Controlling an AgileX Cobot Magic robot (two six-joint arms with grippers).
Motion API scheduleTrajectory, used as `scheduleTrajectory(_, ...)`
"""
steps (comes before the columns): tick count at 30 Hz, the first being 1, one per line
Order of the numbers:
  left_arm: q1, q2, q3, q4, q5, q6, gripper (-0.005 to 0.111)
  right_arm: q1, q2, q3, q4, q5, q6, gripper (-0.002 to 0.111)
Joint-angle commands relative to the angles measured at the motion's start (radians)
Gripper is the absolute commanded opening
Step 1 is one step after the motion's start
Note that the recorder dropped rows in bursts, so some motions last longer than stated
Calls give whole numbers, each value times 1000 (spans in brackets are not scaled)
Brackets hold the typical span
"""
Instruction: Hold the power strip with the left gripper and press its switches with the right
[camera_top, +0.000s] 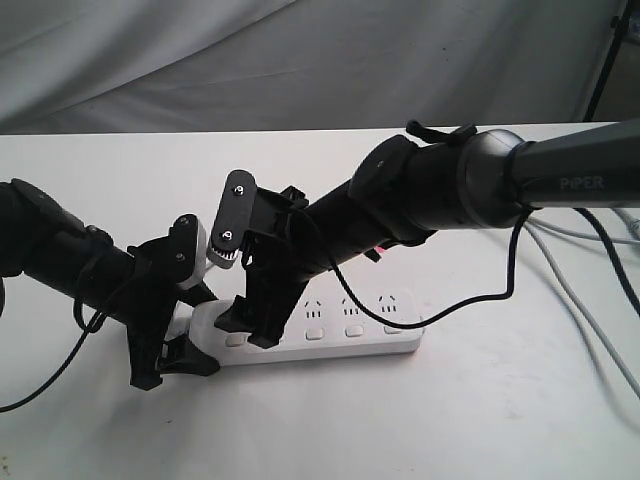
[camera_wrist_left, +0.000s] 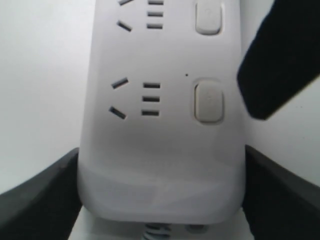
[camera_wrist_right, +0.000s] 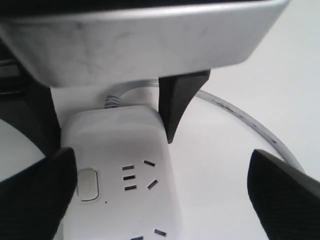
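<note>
The white power strip (camera_top: 350, 335) lies flat on the white table, its sockets and switches facing up. My left gripper (camera_top: 175, 345) is shut on its left, cord end; both fingers (camera_wrist_left: 40, 200) press the strip's (camera_wrist_left: 160, 150) sides. My right gripper (camera_top: 248, 325) points down over the strip just right of that, open, with its fingers (camera_wrist_right: 35, 200) wide apart. One right fingertip (camera_wrist_left: 280, 65) stands beside the end switch (camera_wrist_left: 208, 101), which also shows in the right wrist view (camera_wrist_right: 87, 184); I cannot tell if they touch. The grey cord (camera_wrist_right: 250, 127) curves away from the end.
A loose black cable (camera_top: 470, 295) from the right arm hangs down to the strip's right end. Grey cables (camera_top: 580, 290) trail over the table at the right. A grey cloth backdrop (camera_top: 300, 60) rises behind the table's far edge.
</note>
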Motion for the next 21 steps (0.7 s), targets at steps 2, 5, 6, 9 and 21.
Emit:
scheduleTrajectory(2,-7,1,-3,8,-45,3,0,0,-1,-7,7,-25,-6,85)
scheduleTrajectory(5,-7,1,-3,8,-45,3,0,0,-1,-7,7,-27,-6,85)
scheduleTrajectory(6,-7,1,-3,8,-45,3,0,0,-1,-7,7,-27,-6,85)
scheduleTrajectory(9,-7,1,-3,8,-45,3,0,0,1,-7,10,-27,-6,85)
scheduleTrajectory(21,-7,1,-3,8,-45,3,0,0,30,-7,39,-29,-49,85)
